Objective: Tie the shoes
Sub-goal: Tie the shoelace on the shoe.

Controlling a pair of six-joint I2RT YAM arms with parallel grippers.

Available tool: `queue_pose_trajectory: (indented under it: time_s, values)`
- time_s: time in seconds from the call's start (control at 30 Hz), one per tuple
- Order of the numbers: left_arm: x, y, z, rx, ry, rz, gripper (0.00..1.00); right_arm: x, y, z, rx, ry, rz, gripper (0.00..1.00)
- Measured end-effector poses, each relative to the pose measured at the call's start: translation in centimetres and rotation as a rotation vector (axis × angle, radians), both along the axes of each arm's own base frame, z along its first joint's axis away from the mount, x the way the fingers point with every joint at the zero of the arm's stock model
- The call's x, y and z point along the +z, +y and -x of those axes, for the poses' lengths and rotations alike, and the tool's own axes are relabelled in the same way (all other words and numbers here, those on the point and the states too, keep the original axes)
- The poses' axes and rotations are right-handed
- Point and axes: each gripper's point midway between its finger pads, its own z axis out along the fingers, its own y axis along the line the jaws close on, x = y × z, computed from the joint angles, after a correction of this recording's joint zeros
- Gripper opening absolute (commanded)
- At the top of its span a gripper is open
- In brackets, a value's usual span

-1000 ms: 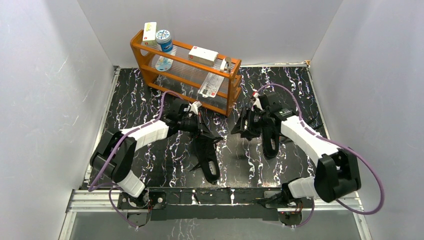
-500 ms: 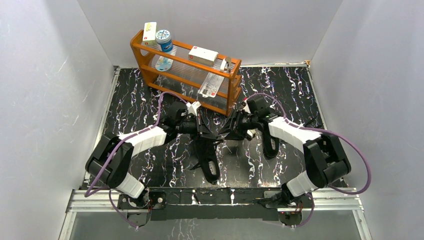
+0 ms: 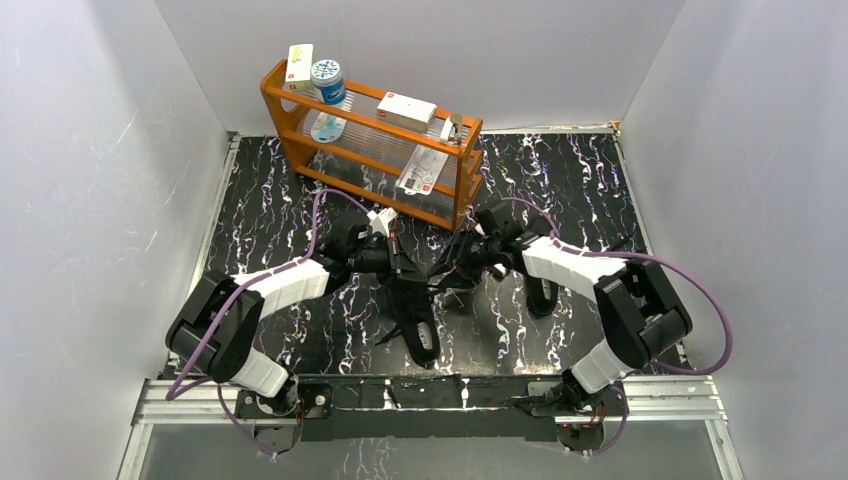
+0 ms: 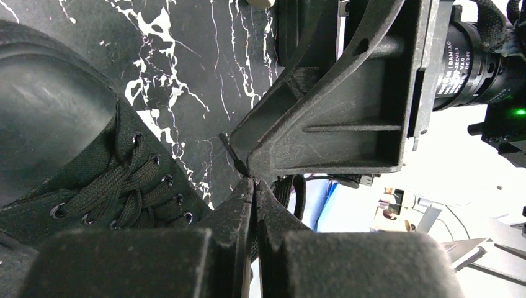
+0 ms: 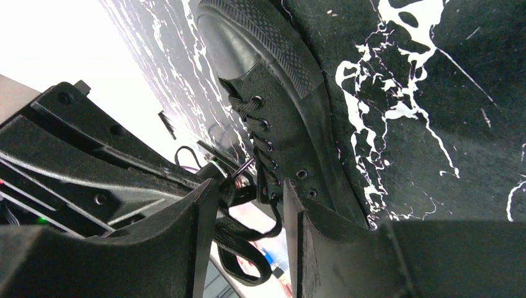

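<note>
The black canvas shoe (image 3: 418, 318) lies on the marbled surface (image 3: 262, 200). Over its tongue, the left end effector (image 4: 254, 186) is pinched closed, and the right end effector (image 5: 248, 189) is narrowly parted around loose laces (image 5: 243, 231).

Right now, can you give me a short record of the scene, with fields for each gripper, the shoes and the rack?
Left gripper: shut on a lace end
Right gripper: open around loose laces
Near shoe: mid-table, not yet tied
Other shoe: partly hidden under the right arm
Rack: orange, at the back
</note>
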Motion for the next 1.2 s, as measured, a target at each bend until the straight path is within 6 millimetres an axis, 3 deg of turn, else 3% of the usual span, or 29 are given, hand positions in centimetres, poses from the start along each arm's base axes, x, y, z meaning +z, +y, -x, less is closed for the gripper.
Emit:
queue_pose_trajectory:
  time_s: [0.23, 0.33, 0.43, 0.53, 0.6, 0.63, 0.73, 0.8, 1.03, 1.13, 1.2]
  values:
    - [0.4, -0.4, 0.4, -0.015, -0.005, 0.025, 0.0, -0.6, 0.7, -0.1, -0.062, 0.061, 0.017, 0.58]
    - [0.9, -0.6, 0.5, -0.024, -0.015, 0.038, 0.0, -0.6, 0.8, -0.3, -0.083, 0.069, 0.022, 0.52]
    - [1.1, -0.8, 0.6, -0.029, -0.023, 0.048, 0.0, -0.6, 0.8, -0.5, -0.104, 0.077, 0.024, 0.36]
    - [1.2, -0.8, 0.6, -0.028, -0.023, 0.05, 0.0, -0.6, 0.8, -0.5, -0.119, 0.089, 0.023, 0.0]
    - [1.2, -0.8, 0.6, -0.029, -0.022, 0.049, 0.0, -0.5, 1.0, -0.6, -0.131, 0.095, 0.017, 0.0]
    - [1.1, -0.7, 0.6, -0.03, -0.019, 0.043, 0.02, -0.5, 1.0, -0.7, -0.136, 0.097, 0.015, 0.0]
    - [0.4, -0.2, 0.8, -0.028, -0.002, -0.011, 0.39, -0.4, 1.0, -0.9, -0.146, 0.091, 0.016, 0.0]
    - [0.5, 0.5, 0.8, -0.003, -0.003, -0.06, 0.51, -0.6, 0.9, -1.1, -0.151, 0.08, 0.025, 0.0]
    - [5.5, 4.2, 3.0, 0.135, -0.125, -0.07, 0.64, -0.2, 0.3, -1.7, -0.165, 0.018, 0.048, 0.0]
    - [4.4, 5.2, 4.2, 0.157, -0.096, -0.083, 0.67, 0.0, 0.0, -1.9, -0.164, 0.004, 0.052, 0.0]
    - [2.1, 5.7, 5.0, 0.16, -0.038, -0.121, 0.66, -0.2, -0.2, -1.8, -0.158, 0.0, 0.058, 0.0]
